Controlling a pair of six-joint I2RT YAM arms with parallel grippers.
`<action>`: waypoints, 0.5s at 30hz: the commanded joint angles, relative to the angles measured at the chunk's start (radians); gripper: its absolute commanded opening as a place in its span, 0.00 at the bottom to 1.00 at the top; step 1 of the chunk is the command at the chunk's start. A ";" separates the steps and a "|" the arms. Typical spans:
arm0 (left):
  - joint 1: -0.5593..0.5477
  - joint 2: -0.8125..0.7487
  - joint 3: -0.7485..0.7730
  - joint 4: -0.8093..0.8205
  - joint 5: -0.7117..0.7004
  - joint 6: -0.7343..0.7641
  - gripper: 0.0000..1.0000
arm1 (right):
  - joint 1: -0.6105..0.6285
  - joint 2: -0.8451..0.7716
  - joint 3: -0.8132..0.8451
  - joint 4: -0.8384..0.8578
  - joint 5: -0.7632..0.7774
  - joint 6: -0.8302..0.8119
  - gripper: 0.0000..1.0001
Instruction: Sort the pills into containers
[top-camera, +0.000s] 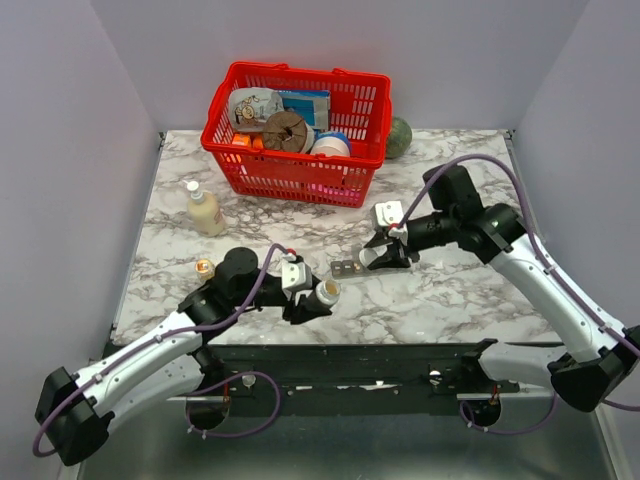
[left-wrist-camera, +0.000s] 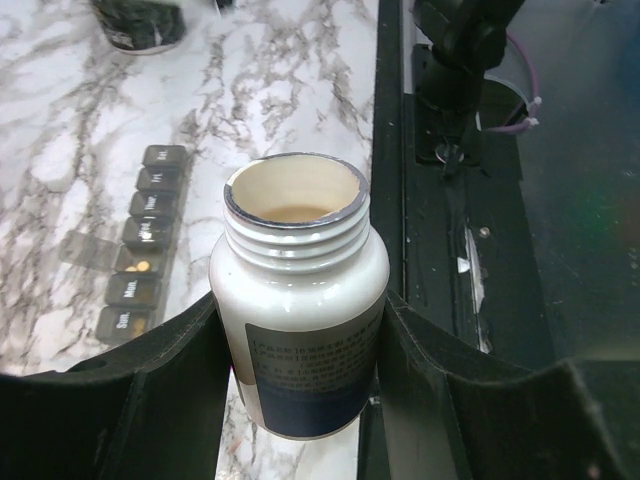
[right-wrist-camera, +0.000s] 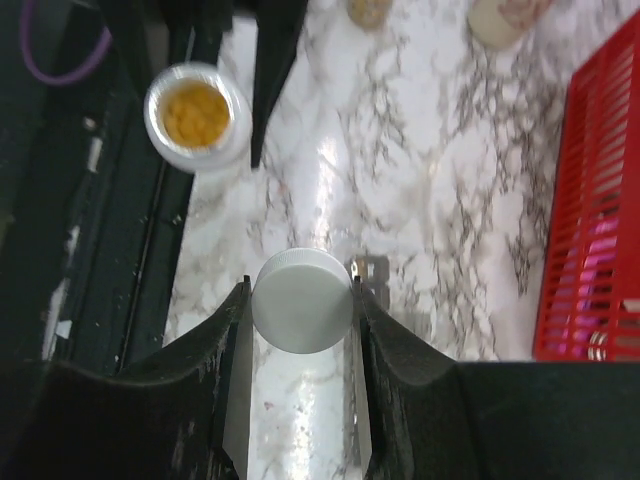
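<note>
White cap (right-wrist-camera: 302, 300), bottle (left-wrist-camera: 298, 300) gripped, both arms bent inward

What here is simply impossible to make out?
- Top view: the pill organizer is partly hidden under the right gripper.
- Left wrist view: the pill bottle label print is blurred; pills in the organizer's open compartment are too small to count.
- Right wrist view: the white cap hides whatever lies beneath it.
</note>
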 joint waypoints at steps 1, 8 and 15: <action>-0.066 0.088 0.075 0.025 0.029 0.051 0.00 | 0.022 0.070 0.125 -0.157 -0.232 -0.023 0.26; -0.099 0.145 0.116 0.026 0.017 0.064 0.00 | 0.097 0.116 0.149 -0.166 -0.227 -0.011 0.26; -0.102 0.177 0.147 -0.018 0.001 0.065 0.00 | 0.165 0.130 0.130 -0.163 -0.169 -0.014 0.26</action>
